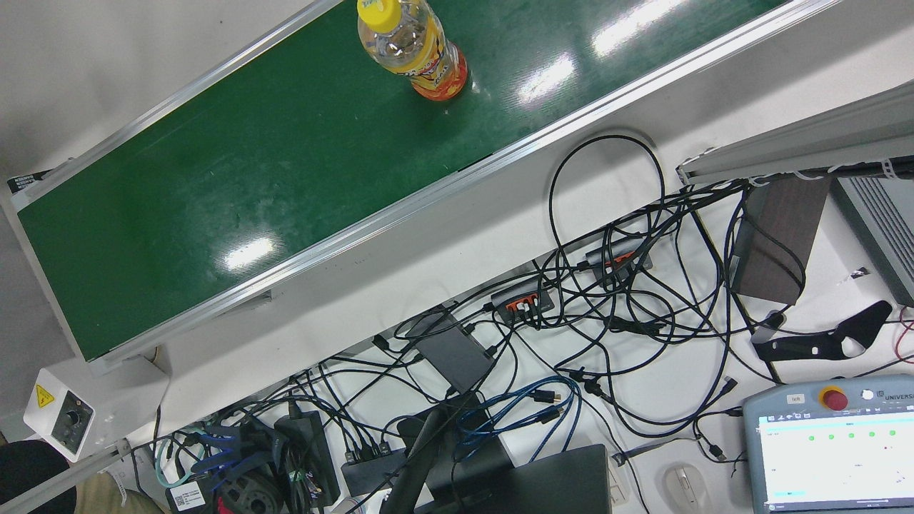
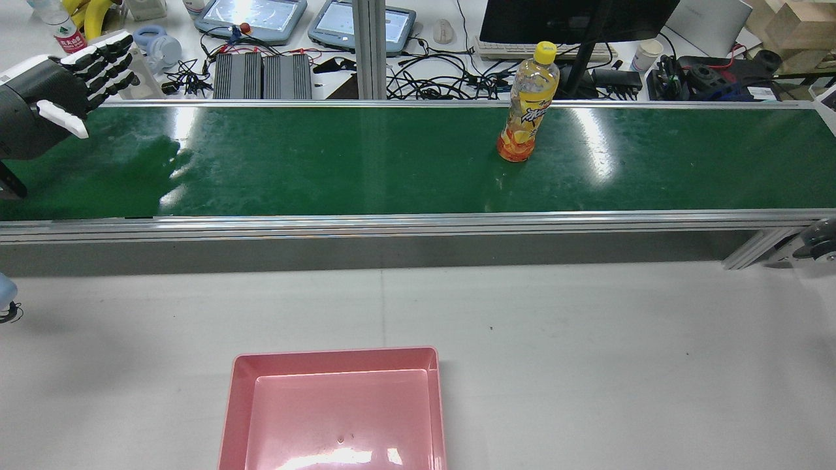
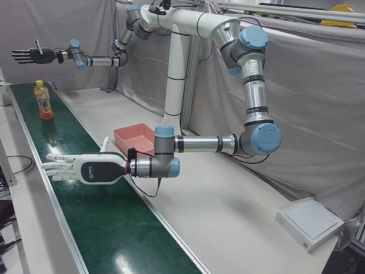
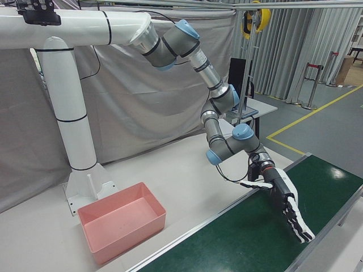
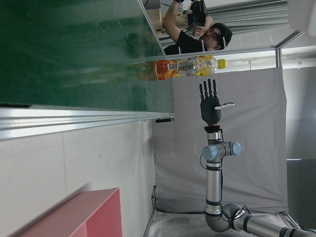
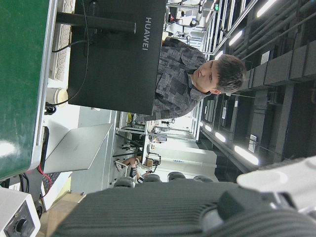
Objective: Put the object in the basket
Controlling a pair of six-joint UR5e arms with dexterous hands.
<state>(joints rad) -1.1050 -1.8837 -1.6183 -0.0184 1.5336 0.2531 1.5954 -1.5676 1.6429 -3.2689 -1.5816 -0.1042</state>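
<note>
1. Since the bottle [image 2: 528, 104] stands upright on the belt [image 2: 326, 163], well apart from both hands, the reaching hand should probably close round its middle from the side, lest it topple.
2. Left hand [image 2: 62, 75] and right hand [image 3: 74, 168] hover over the belt, fingers spread, holding nothing.
3. Basket [image 2: 333, 365] sits empty on the table [image 2: 620, 359]; the carry must clear the rail [image 2: 418, 225] between. Cables [image 2: 444, 78] lie behind the belt, out of the way.

Grey curtains [image 3: 319, 103] behind white table [image 2: 588, 339]
</note>
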